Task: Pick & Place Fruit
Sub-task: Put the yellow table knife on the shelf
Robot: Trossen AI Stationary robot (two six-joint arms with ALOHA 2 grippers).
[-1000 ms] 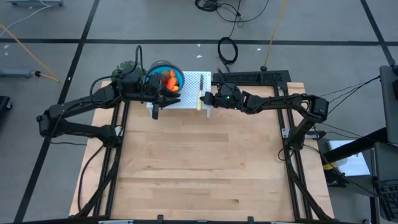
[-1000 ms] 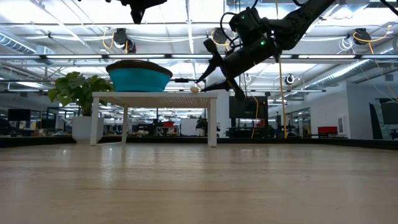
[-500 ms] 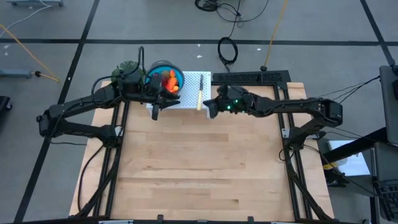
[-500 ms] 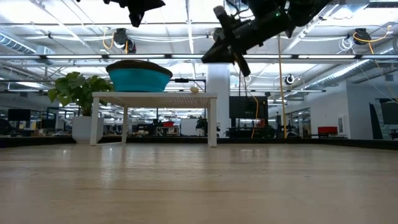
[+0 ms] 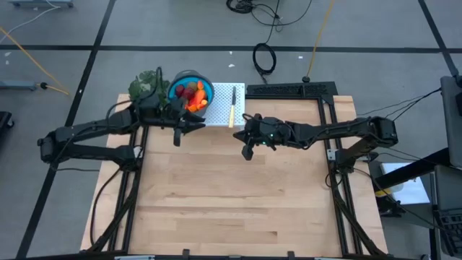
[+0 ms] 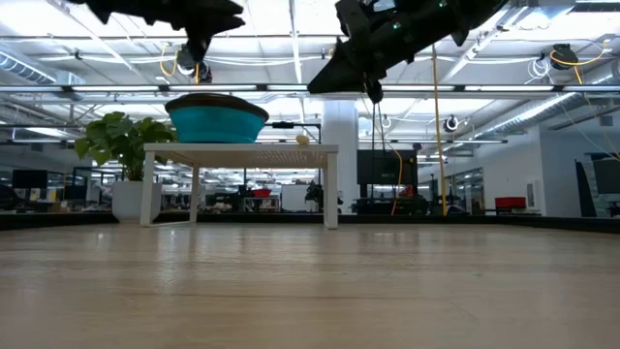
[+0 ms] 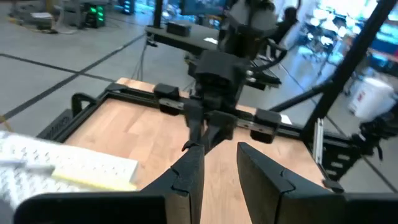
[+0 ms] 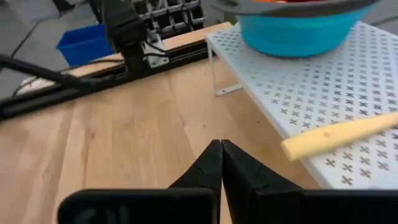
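Both grippers hang over bare wood, empty, with the fruit [image 5: 193,96] piled in the teal bowl [image 5: 176,81].

In the high view the bowl sits in the upper middle of the frame, on the left part of a white perforated stand [image 5: 221,114], with orange and dark red pieces showing inside it; a yellow-handled knife [image 5: 232,107] lies on the stand to the bowl's right, and a leafy plant [image 5: 146,83] is just left of the bowl. The left gripper [image 5: 179,134] sits below the bowl at the stand's lower left corner, its 2 fingers [image 7: 186,176] parted by a narrow gap and holding nothing. The right gripper [image 5: 247,152] is lower, just right of centre over the wooden table [image 5: 231,202], its 2 fingers [image 8: 208,163] pressed together with nothing between them. In the low view both arms are high in the frame above the stand.
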